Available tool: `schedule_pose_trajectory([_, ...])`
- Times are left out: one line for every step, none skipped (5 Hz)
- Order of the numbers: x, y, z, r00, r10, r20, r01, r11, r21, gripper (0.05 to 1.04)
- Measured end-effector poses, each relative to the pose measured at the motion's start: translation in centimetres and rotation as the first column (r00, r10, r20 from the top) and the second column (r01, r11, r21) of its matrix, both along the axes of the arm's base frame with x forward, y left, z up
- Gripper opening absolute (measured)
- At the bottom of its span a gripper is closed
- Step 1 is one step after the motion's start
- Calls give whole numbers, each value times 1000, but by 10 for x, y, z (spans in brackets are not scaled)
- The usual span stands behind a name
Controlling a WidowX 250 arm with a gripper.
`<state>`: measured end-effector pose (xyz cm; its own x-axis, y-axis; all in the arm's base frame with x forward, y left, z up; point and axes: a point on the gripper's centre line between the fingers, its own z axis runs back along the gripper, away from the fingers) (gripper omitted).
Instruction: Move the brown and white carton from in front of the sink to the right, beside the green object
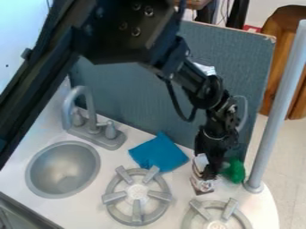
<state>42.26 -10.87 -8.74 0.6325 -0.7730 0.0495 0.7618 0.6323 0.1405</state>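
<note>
Grey burners [137, 212] sit nearest, a small printed package [203, 185] just beyond at the black gripper [210, 174], whose state, spread or pressed together, cannot be told, with a green object [236, 171] beside it, a blue cloth [158, 153] toward the sink [63, 171], and a grey-blue board [134, 87] behind.

The white tabletop [113, 159] has a rounded edge at the right. A round grey sink basin [62, 170] is set into its left part, with a grey faucet [95, 136] just behind. Right of the faucet lies a blue cloth [158, 153], near a grey burner [136, 208]. Behind a second burner [199, 209] are a small printed packet [201, 182] and a green object [236, 171], beside a grey pole [279, 105]
</note>
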Motion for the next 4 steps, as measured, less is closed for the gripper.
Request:
schedule_pose_trajectory([3,14,29,999,26,22,-24,998,-53,1004])
schedule_pose_trajectory([-2,27,67,998,28,54,-22,992,-121,1004])
schedule_pose_trajectory([-13,34,83,997,39,72,-30,992,-125,1004])
schedule_pose_trajectory([-39,55,120,995,62,74,-53,991,-123,1004])
